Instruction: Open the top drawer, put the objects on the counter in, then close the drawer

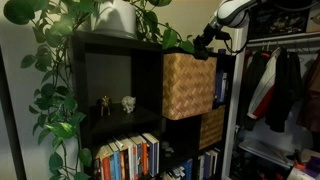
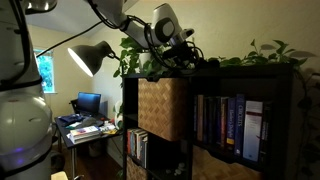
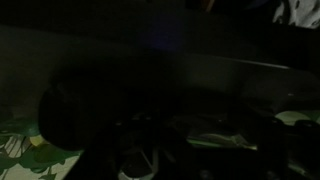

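the light wicker bin (image 1: 188,85) sits in an upper cubby of the dark bookshelf (image 1: 120,119), jutting a little past its front; what it holds cannot be seen. the gripper (image 1: 205,42) hangs just above it, over the top board (image 2: 255,70), among plant leaves (image 1: 58,100). whether its fingers are open or closed cannot be told. two figurines (image 1: 116,102) stand in the next cubby, with books (image 1: 130,155) below.

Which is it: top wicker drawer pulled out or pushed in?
Pulled out partway, apparently: the wicker drawer front juts ahead of the shelf frame.
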You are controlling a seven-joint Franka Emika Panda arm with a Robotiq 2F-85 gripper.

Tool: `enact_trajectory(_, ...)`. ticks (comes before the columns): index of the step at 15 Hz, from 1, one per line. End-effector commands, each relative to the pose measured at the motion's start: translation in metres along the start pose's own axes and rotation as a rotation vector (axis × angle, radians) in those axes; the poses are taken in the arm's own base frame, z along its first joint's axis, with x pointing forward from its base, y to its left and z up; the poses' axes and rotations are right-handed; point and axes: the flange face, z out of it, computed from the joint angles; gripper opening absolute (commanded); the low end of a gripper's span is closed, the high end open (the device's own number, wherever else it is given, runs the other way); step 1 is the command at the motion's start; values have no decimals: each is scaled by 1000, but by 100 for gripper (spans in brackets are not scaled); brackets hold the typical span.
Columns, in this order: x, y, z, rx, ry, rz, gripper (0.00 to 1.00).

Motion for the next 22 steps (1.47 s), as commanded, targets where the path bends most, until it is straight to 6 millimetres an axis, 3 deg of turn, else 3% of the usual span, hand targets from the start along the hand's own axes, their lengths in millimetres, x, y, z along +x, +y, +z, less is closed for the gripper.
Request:
enact_trajectory(1,1,-3,7,7,-4,11,41)
enact_trajectory(5,-3,-5,6,22,-15,17,15)
enact_trajectory(8,-7,-2,3,24,-21,20,7)
enact_trajectory(11,-10,-4,-3,36,-27,19,9)
enact_trajectory(15,-12,-21,-23,85,-47,-29,8)
enact_trajectory(22,-9,-65,-83,175,-96,-190,8)
